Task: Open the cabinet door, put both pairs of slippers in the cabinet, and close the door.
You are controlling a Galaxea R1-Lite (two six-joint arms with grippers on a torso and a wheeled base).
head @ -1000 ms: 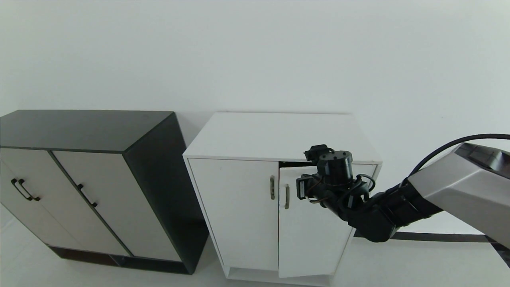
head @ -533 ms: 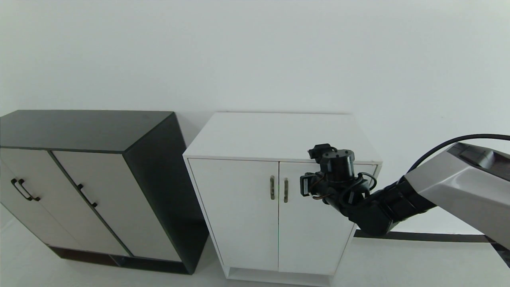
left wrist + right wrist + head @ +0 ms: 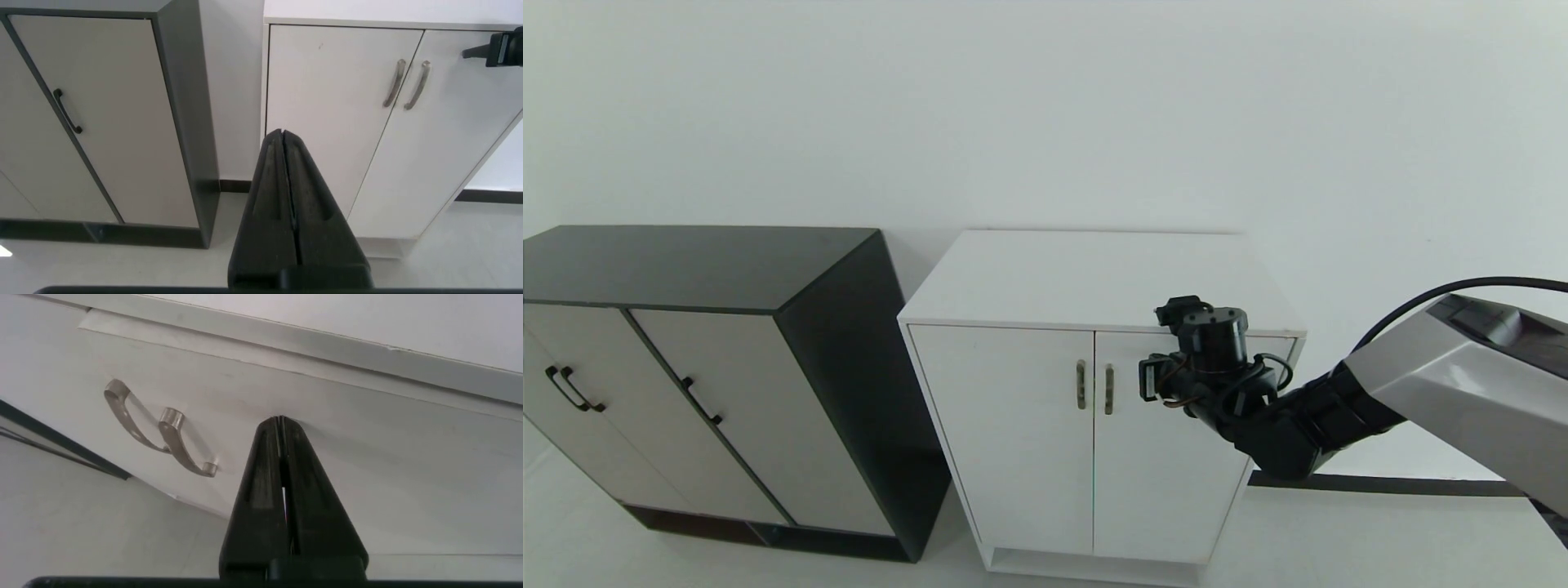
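We see our right claw (image 3: 283, 423) pinched shut, tip at the closed right door (image 3: 1168, 465) of the white cabinet (image 3: 1086, 278), the handle (image 3: 1109, 389) just to its left. Our left claw (image 3: 283, 137), likewise shut, hangs well back.

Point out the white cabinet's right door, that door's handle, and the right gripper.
right door (image 3: 1152, 490), head view, lower panel of the door.
door handle (image 3: 1109, 389), head view, middle of the metal bar.
right gripper (image 3: 283, 426), right wrist view, tip between the shut fingers.
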